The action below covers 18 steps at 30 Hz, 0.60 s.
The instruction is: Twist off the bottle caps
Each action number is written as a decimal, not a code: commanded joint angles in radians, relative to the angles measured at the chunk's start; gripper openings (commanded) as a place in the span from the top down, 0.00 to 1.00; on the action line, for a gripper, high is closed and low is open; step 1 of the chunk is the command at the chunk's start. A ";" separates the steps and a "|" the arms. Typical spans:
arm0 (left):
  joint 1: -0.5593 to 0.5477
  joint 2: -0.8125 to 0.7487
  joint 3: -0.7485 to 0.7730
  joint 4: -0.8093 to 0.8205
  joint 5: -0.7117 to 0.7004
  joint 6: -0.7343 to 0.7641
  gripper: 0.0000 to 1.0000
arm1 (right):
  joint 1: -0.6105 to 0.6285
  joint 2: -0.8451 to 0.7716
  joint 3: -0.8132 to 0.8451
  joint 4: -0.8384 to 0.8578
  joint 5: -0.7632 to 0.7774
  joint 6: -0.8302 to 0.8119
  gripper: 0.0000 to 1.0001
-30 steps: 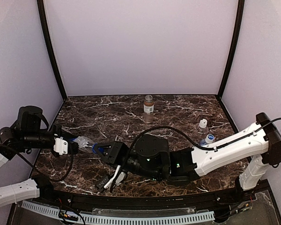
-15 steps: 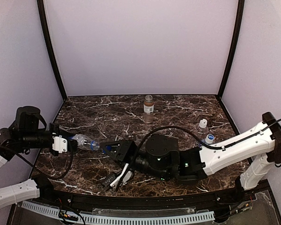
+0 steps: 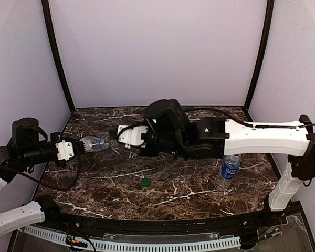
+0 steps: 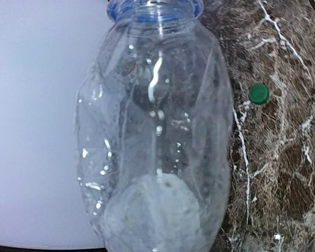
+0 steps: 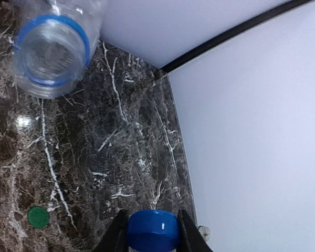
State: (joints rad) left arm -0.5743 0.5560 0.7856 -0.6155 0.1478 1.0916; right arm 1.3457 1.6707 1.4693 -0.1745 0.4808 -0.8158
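My left gripper (image 3: 79, 147) is shut on the base of a plain clear bottle (image 3: 93, 143), held level above the table's left side. The bottle (image 4: 155, 131) fills the left wrist view and hides the fingers. Its mouth (image 5: 52, 48) is open, with a blue ring around the neck. My right gripper (image 3: 115, 137) sits just right of that mouth. In the right wrist view the right gripper (image 5: 153, 232) is shut on a dark blue cap (image 5: 153, 230). A green cap (image 3: 145, 182) lies loose on the marble, and this green cap (image 5: 38, 217) also shows below the bottle's mouth.
A bottle with a blue label (image 3: 230, 168) stands capped at the right, in front of the right arm (image 3: 252, 137). That arm spans the back of the table and hides what is behind it. The purple walls (image 3: 157, 52) close in the back and sides.
The right arm swung toward the back, carrying the dark blue cap off the bottle. The left gripper drew the bottle slightly back and left.
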 commanded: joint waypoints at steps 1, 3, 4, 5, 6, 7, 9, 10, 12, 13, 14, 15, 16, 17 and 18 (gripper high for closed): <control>0.032 0.003 0.043 0.167 -0.019 -0.284 0.76 | -0.154 0.170 0.276 -0.624 -0.204 0.721 1.00; 0.056 0.003 0.056 0.205 -0.020 -0.366 0.75 | -0.187 0.232 0.317 -0.703 -0.301 0.803 1.00; 0.060 0.001 0.061 0.224 -0.019 -0.388 0.75 | -0.197 0.251 0.318 -0.720 -0.338 0.830 1.00; 0.069 0.000 0.063 0.234 -0.019 -0.424 0.75 | -0.206 0.268 0.315 -0.731 -0.372 0.856 1.00; 0.073 -0.003 0.066 0.253 -0.021 -0.439 0.75 | -0.213 0.283 0.312 -0.738 -0.399 0.872 1.00; 0.080 -0.003 0.067 0.260 -0.025 -0.461 0.74 | -0.216 0.298 0.310 -0.747 -0.418 0.887 1.00; 0.090 -0.004 0.070 0.276 -0.027 -0.482 0.74 | -0.219 0.338 0.322 -0.773 -0.445 0.906 1.00; 0.092 -0.004 0.069 0.282 -0.024 -0.485 0.74 | -0.220 0.372 0.331 -0.787 -0.457 0.910 1.00; 0.095 -0.005 0.066 0.283 -0.016 -0.492 0.73 | -0.220 0.425 0.347 -0.816 -0.475 0.914 1.00; 0.096 -0.006 0.064 0.282 -0.008 -0.493 0.73 | -0.220 0.451 0.352 -0.829 -0.475 0.916 1.00; 0.097 -0.007 0.061 0.278 -0.003 -0.494 0.73 | -0.220 0.472 0.356 -0.840 -0.464 0.919 1.00; 0.098 -0.008 0.060 0.275 0.003 -0.495 0.73 | -0.221 0.490 0.356 -0.848 -0.449 0.923 1.00; 0.099 -0.011 0.060 0.269 0.007 -0.494 0.73 | -0.224 0.503 0.352 -0.851 -0.432 0.926 1.00; 0.100 -0.012 0.060 0.267 0.012 -0.494 0.73 | -0.228 0.512 0.348 -0.853 -0.422 0.929 1.00; 0.101 -0.013 0.062 0.263 0.014 -0.493 0.72 | -0.232 0.517 0.343 -0.851 -0.419 0.932 1.00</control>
State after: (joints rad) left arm -0.4805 0.5541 0.8371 -0.3668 0.1383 0.6331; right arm 1.1221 2.1674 1.7912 -0.9627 0.0589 0.0650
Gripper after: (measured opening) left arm 0.277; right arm 0.253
